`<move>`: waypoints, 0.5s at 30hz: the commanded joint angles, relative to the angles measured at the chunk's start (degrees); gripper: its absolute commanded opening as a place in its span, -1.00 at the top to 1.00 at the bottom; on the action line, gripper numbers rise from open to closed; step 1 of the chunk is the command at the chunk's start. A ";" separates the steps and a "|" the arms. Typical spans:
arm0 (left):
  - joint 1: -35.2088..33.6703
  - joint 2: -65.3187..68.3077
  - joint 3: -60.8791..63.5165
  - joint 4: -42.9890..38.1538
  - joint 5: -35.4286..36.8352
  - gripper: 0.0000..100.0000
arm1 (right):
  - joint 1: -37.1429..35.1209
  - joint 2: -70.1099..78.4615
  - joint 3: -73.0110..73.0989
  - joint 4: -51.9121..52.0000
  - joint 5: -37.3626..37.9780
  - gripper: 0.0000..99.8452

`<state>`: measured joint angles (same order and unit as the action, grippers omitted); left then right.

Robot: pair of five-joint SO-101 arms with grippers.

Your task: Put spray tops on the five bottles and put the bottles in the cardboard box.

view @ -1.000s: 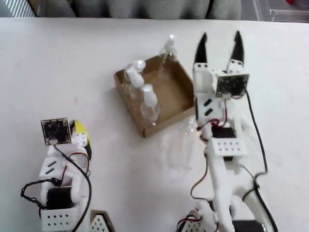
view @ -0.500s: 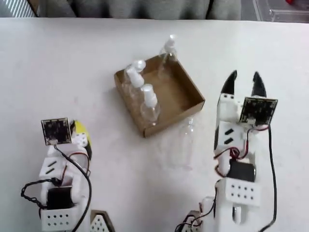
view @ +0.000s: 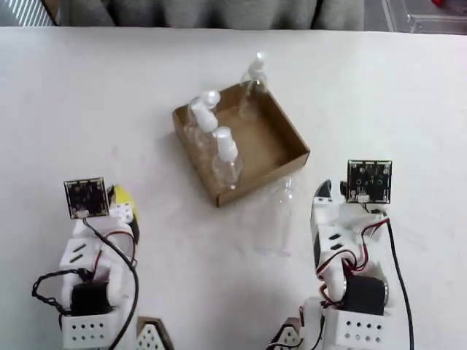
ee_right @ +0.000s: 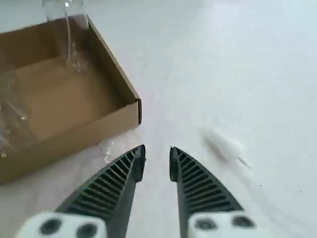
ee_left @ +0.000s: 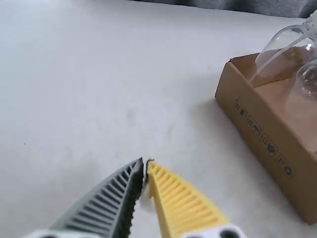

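1. Done: four topped bottles (view: 225, 154) stand in the box (view: 255, 186).
2. Left, by my judgement: one bare bottle (view: 279, 219) lies on the bench (view: 109, 87) just beside the box, with a loose spray top (ee_right: 224, 145) near it.
3. Right pincer (ee_right: 156, 154): slightly open, empty, near both.
4. Left pincer (ee_left: 145, 167): closed, empty, apart from the box.

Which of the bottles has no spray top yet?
The clear bottle lying on the table beside the cardboard box; the other four bottles stand inside it with tops on.
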<state>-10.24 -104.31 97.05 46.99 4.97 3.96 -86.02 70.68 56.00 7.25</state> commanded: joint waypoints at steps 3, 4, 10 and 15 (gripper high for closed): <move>0.40 -0.40 -0.09 0.18 -0.62 0.96 | 7.16 8.57 -0.88 0.48 12.48 0.89; 0.40 -0.40 -0.09 0.18 -0.62 0.96 | 8.31 10.77 -1.05 0.22 15.74 0.89; 0.57 -0.40 -0.09 0.18 -0.62 0.96 | 15.52 27.38 -7.56 -4.62 25.23 0.62; 0.57 -0.40 -0.09 0.62 -0.62 0.96 | 16.75 43.21 -16.44 -4.70 30.86 0.46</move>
<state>-10.24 -104.31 97.05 46.99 4.97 19.43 -54.29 62.95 52.75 33.98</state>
